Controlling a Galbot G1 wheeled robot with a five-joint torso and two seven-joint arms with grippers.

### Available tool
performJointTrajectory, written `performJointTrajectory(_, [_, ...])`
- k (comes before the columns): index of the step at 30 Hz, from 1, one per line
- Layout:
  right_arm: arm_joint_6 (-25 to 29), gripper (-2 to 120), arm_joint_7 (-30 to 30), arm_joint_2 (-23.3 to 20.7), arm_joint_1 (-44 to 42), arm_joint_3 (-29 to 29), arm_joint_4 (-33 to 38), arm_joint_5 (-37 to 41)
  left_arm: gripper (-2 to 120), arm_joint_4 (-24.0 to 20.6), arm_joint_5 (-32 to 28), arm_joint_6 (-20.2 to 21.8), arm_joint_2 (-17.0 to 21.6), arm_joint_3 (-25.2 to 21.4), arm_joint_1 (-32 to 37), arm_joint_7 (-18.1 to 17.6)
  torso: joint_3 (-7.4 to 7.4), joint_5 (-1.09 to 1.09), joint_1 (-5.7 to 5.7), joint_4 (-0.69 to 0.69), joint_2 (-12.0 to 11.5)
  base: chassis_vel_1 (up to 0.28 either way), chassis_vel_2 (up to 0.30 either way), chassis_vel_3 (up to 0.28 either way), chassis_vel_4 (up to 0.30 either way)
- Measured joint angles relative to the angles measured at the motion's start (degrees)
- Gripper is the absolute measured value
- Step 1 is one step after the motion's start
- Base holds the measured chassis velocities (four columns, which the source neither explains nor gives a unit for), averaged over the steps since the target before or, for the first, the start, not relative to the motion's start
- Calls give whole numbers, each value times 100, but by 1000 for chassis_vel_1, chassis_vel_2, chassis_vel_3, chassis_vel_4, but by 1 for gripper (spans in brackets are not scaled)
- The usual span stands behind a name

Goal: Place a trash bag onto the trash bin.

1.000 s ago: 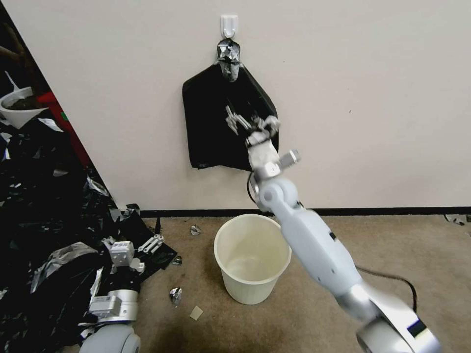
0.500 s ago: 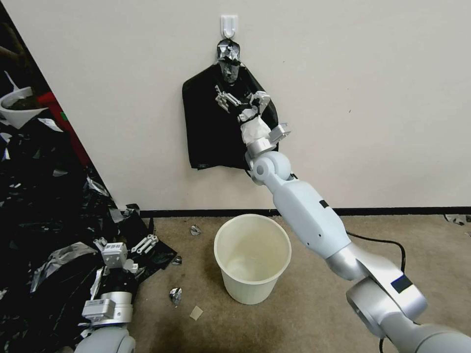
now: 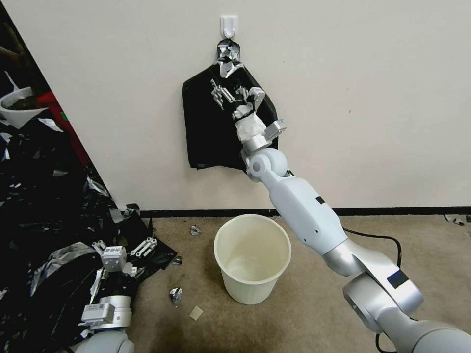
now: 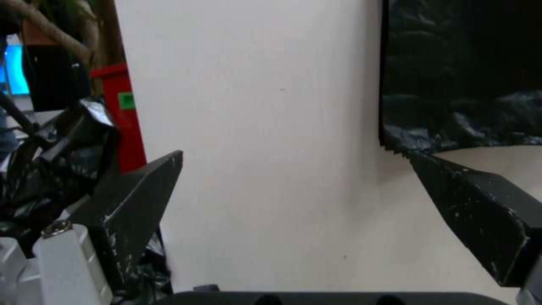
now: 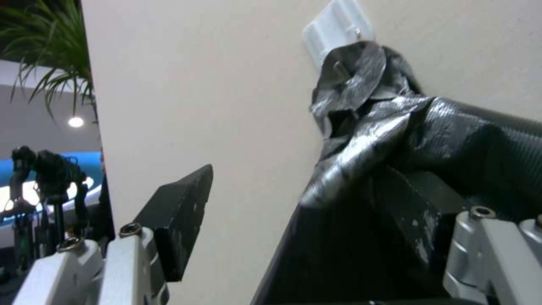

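Nearest you, your left hand (image 3: 128, 247) sat low over the heap of black sheeting (image 3: 44, 235) on the floor, its fingers spread wide and gripping nothing. Just beyond stood the one trash bin (image 3: 252, 257) on the carpet below the wall, unlined. Farthest, your right hand (image 3: 234, 97) had climbed over the last second, from the middle of the hanging stack of bags (image 3: 203, 127) toward its grey-taped top (image 5: 353, 91) under the single wall hook (image 3: 229, 24); its fingers were apart, not yet closed on plastic. So a trash bag was likely still to be pulled from that one stack
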Motion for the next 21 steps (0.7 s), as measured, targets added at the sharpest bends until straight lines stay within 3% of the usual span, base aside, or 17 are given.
performJointTrajectory(21, [-113, 74, -211, 113, -354, 94, 524, 790, 100, 190, 83, -24, -70, 82, -107, -23, 0, 0, 0, 0, 0, 0, 0, 0, 0])
